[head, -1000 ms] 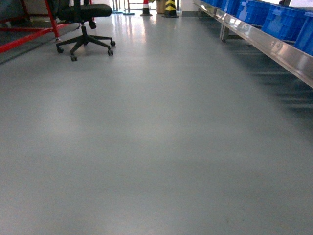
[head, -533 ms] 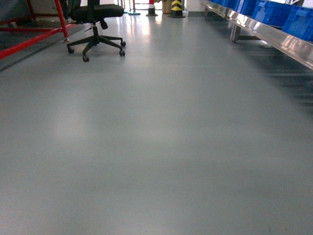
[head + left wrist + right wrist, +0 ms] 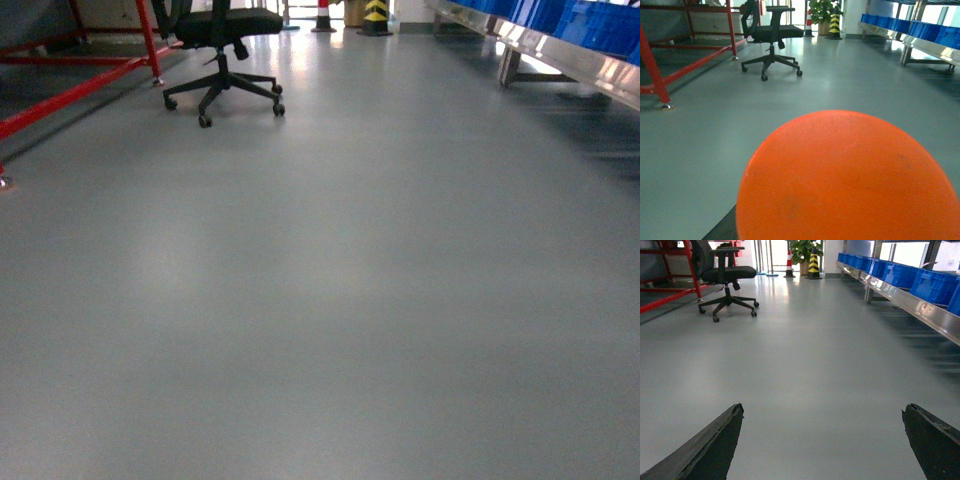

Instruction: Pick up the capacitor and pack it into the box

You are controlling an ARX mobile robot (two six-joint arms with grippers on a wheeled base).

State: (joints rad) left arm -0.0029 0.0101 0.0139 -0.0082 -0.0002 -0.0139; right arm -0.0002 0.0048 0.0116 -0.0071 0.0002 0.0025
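A big orange rounded capacitor (image 3: 850, 180) fills the lower half of the left wrist view, right at my left gripper's jaws. It hides the jaws except for a dark sliver of one finger (image 3: 722, 229) at the lower left. It rides above the grey floor, so the left gripper is shut on it. My right gripper (image 3: 822, 440) is open, its two dark fingertips wide apart over bare floor with nothing between them. The box is out of view. Neither gripper shows in the head view.
A black office chair (image 3: 222, 60) stands ahead on the left beside a red metal frame (image 3: 70, 90). A steel rack (image 3: 910, 302) carrying big blue bins (image 3: 935, 285) runs along the right. A striped cone (image 3: 376, 15) and a potted plant (image 3: 802, 250) stand at the far end.
The head view has shifted. The chair and red frame have drifted rightward in the frame, and the blue bins have slid nearly off the right edge.
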